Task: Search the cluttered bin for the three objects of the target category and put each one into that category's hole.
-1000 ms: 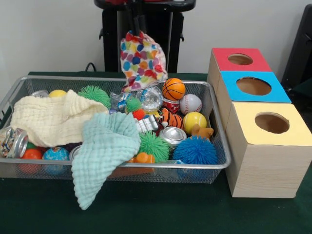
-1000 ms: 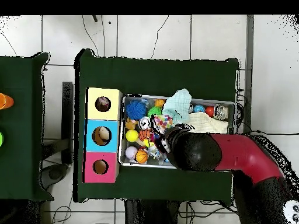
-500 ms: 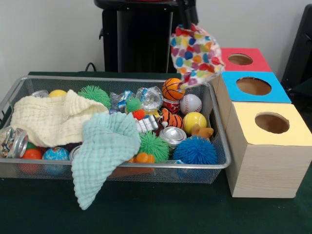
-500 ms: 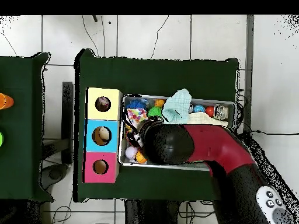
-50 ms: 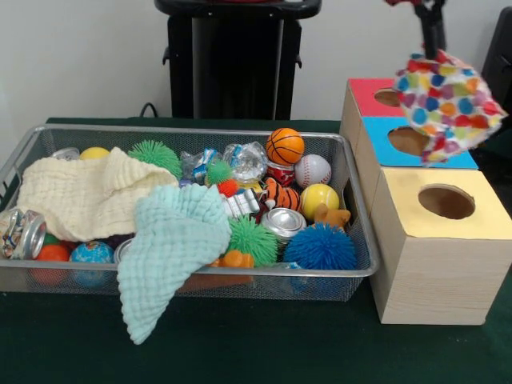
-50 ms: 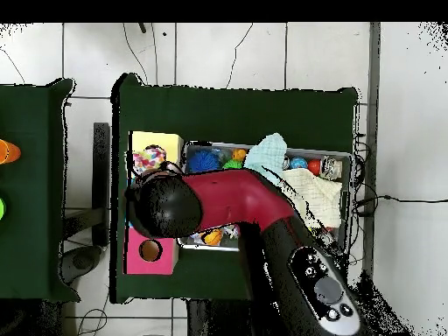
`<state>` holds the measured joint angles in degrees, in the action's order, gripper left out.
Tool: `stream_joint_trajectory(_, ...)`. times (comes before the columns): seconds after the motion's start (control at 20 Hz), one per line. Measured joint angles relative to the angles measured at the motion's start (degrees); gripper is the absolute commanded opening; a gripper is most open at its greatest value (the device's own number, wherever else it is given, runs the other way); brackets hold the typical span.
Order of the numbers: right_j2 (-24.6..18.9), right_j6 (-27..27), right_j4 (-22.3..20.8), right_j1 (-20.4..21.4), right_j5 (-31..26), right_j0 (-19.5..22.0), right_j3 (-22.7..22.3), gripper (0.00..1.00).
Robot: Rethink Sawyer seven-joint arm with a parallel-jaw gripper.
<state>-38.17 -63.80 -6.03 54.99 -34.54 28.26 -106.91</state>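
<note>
Cloth is what you are carrying: a multicoloured spotted cloth [image 5: 448, 100] hangs bunched from the pincer [image 5: 432, 50], which is pinching it by a gathered top fold. From the front it dangles above the boxes, against the right side of the red-topped box and the blue-topped box; from overhead it sits over the yellow top, near that hole. I cannot tell which hole it is truly above.

Judge it as light, limp and not fragile. It will swing and drape rather than drop straight, so expect a trailing corner to catch on a hole's rim. A pinch on a bunched middle fold, as you have now, keeps the bundle compact; a corner grip would let it hang long and miss.

The wire mesh bin [image 5: 352, 172] on the green bench [image 5: 240, 344] is crowded. Two more cloths lie in it: a cream muslin cloth [image 5: 80, 196] spread over the left side, and a mint green cloth [image 5: 172, 248] spilling over the near rim onto the bench. These look like the remaining ones of the category. Take each at a raised fold, since both cover other things.

Around them sit a mini basketball [image 5: 285, 146], a baseball [image 5: 312, 170], a yellow ball [image 5: 318, 198], a blue spiky ball [image 5: 320, 248], green spiky balls [image 5: 252, 238], a crushed can [image 5: 282, 222] and another can [image 5: 24, 232] at the left end.

The red-topped box [image 5: 376, 108] stands farthest back. What lies inside the three holes is hidden.
</note>
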Motion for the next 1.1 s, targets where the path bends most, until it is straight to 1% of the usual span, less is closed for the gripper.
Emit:
stream_joint_trajectory(0.05, 0.33, -0.12, 0.0, -0.37, 0.4, -0.89, 0.49, 0.0)
stream_joint_trajectory(0.1, 0.91, -0.29, -0.01, -1.22, 1.25, -2.61, 1.62, 0.0)
stream_joint_trajectory(0.2, 1.29, -0.39, 0.01, -2.04, 1.82, -3.93, 2.69, 0.0)
stream_joint_trajectory(0.25, 1.8, -0.42, 0.0, -3.15, 2.32, -5.2, 4.01, 0.0)
stream_joint_trajectory(0.4, 3.04, -0.42, -0.06, -4.61, 2.59, -6.37, 5.8, 0.0)
stream_joint_trajectory(0.65, 5.76, -0.42, -0.16, -6.36, 2.6, -6.74, 7.83, 0.0)
stream_joint_trajectory(0.95, 8.82, -0.42, -0.38, -6.95, 2.59, -6.51, 9.48, 0.0)
stream_joint_trajectory(1.1, 9.67, -0.42, -0.47, -6.95, 2.59, -6.28, 9.84, 0.0)
